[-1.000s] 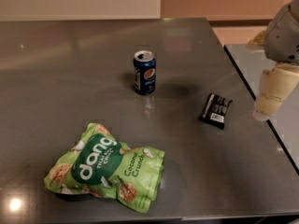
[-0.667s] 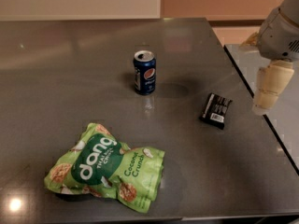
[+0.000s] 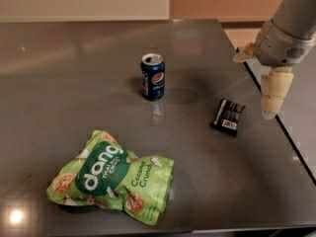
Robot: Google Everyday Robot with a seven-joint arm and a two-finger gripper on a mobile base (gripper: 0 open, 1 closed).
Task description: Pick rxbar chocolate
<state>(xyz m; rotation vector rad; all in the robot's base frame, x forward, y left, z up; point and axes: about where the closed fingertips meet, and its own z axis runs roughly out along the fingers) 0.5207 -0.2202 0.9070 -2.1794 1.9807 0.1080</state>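
Task thing: the chocolate bar (image 3: 228, 116) lies flat on the dark table (image 3: 74, 83), on its right side and near the right edge.

Gripper: your gripper (image 3: 270, 107) hangs at the right of the camera view, pointing down, just beside the bar and over the table's right edge.

Gripper state: you cannot tell from this view how wide it stands; it holds nothing that you can see.

Key relation: the bar lies to the left of the gripper, close by but not touching. The gripper's tip looks level with the bar's middle in the view, though its height above the table is hard to judge.

Bar's long axis: it runs roughly away from the camera, the far end leaning a little to the right. The white barcode patch sits at the near end.

What the move calls for: you likely need a short shift left, then a descent, closing across the bar's short width.

Risk: the bar is thin and flat, so a shallow descent may slide it instead of gripping it.

Other things: the blue soda can (image 3: 152, 76) stands upright well apart to the left, and the green snack bag (image 3: 111, 177) lies at the near left. Neither is in your way.
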